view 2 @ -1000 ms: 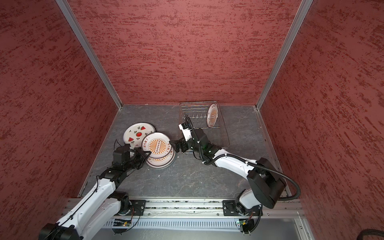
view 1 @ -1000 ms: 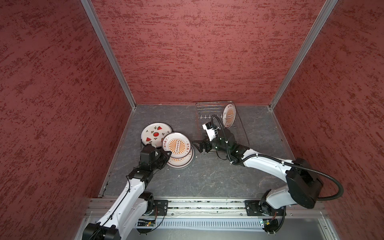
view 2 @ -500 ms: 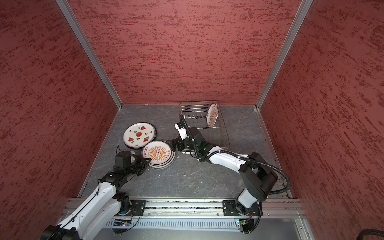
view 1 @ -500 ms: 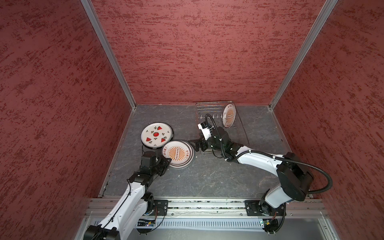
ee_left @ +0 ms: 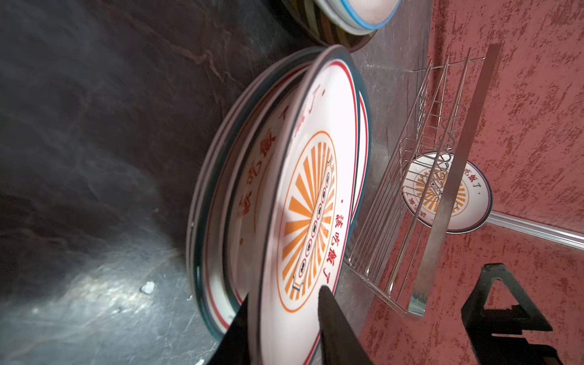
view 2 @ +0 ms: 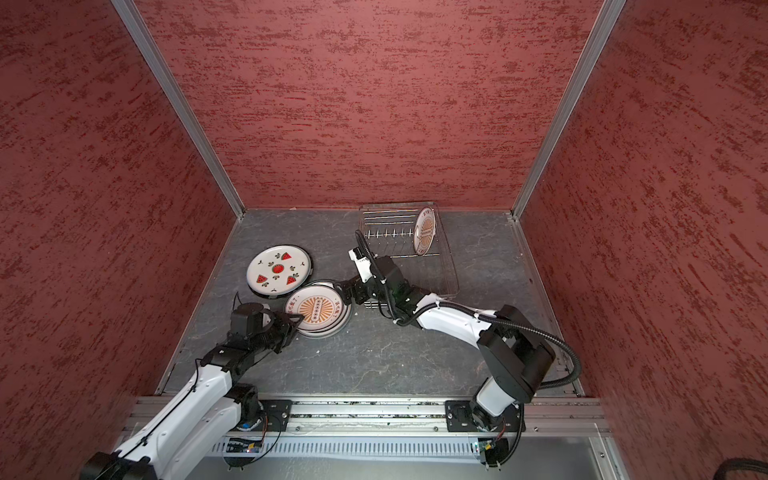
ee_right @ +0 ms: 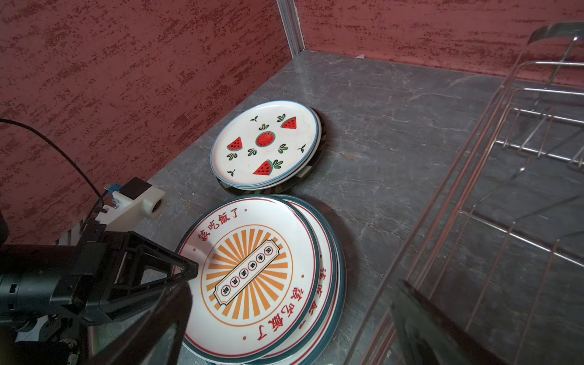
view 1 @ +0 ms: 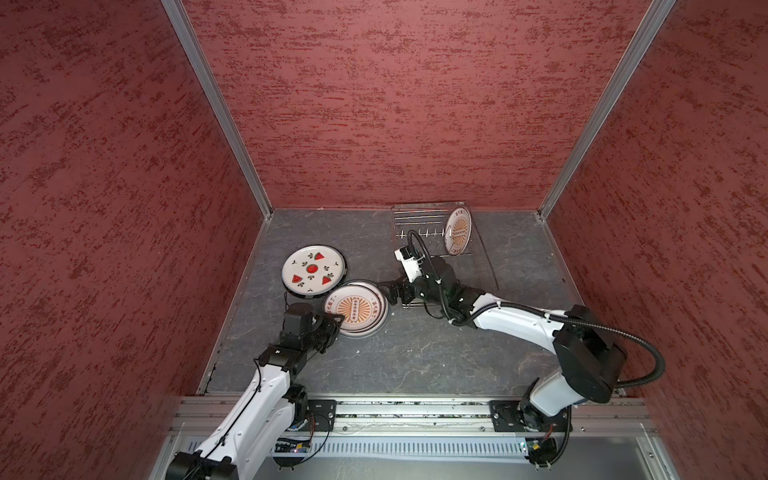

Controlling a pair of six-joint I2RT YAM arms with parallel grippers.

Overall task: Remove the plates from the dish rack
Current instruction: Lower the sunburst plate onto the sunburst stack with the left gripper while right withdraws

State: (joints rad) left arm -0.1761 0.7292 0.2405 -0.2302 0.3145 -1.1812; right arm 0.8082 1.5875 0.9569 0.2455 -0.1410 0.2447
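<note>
Risk: top plate point(view 1: 353, 309) askew on stack point(ee_right: 335, 278); left end effector point(view 1: 337, 319) straddles rim, cannot tell if clamped; withdrawal may drag it; right end effector point(view 1: 390, 293) wide open, empty.

Both arms pair glossy white shells with black joint housings. The left arm point(view 1: 257, 403) shows small dark screws and a thin black cable running along its white link. The right arm point(view 1: 515, 322) has a bulky black elbow and a thick ribbed black hose. The left gripper point(view 1: 337, 321) and right gripper point(view 1: 387, 292) are black, with triangular open-frame jaws. A white camera block point(ee_right: 132, 202) tops the left wrist, possibly with a blue plug behind it.
</note>
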